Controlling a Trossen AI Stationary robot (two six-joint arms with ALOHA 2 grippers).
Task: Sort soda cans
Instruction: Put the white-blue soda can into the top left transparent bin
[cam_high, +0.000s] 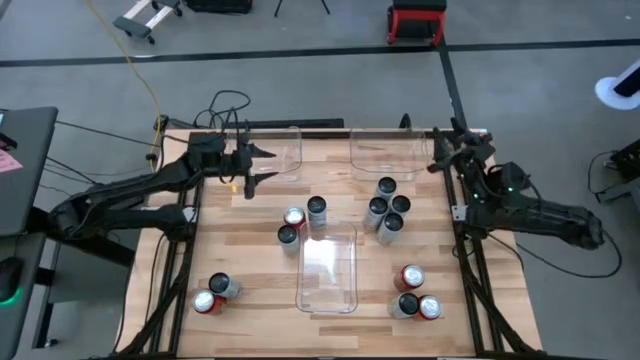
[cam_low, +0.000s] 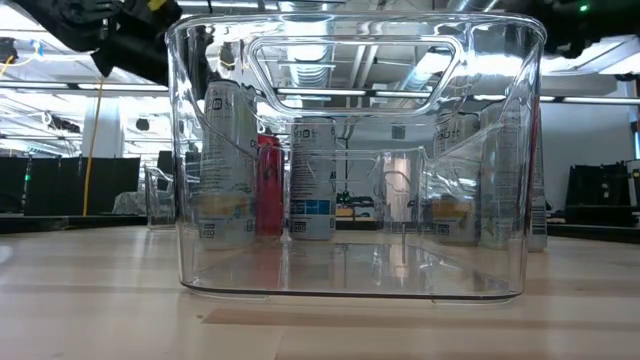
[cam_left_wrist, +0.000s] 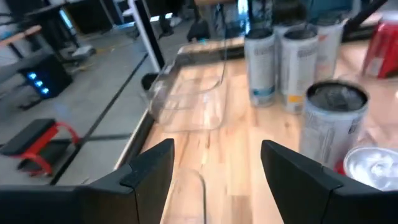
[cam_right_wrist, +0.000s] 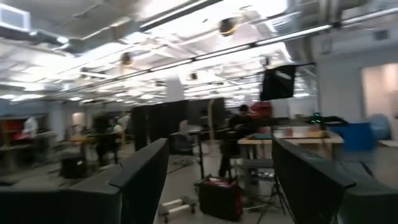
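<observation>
I count 12 soda cans on the wooden surface (cam_high: 250, 250), all standing upright, none in any bin.

Near the middle there are 3: a red-topped one (cam_high: 294, 217), a dark one (cam_high: 287, 236) touching it, and a silver-grey one (cam_high: 317, 208) just beside them. Toward the right of centre stand 4 silver-grey cans in a tight cluster (cam_high: 387, 208). By the near left corner are 2: a dark can (cam_high: 219, 286) and a red can (cam_high: 205, 303), touching. By the near right corner are 3: a red can (cam_high: 412, 277), a dark can (cam_high: 407, 304) and another red can (cam_high: 430, 308), close together.

There are 3 clear bins. 1 sits at the far edge left of centre (cam_high: 282, 150), 1 at the far edge right of centre (cam_high: 388, 152), and 1 lies near the middle, reaching toward the near edge (cam_high: 328, 270). All 3 look empty.

My left jaws (cam_high: 250, 172) hang near the far left corner, just beside the far left bin, standing open with nothing between them. My right jaws (cam_right_wrist: 217, 180) are raised at the far right corner, pointing out at the room beyond the surface, also parted and holding nothing.
</observation>
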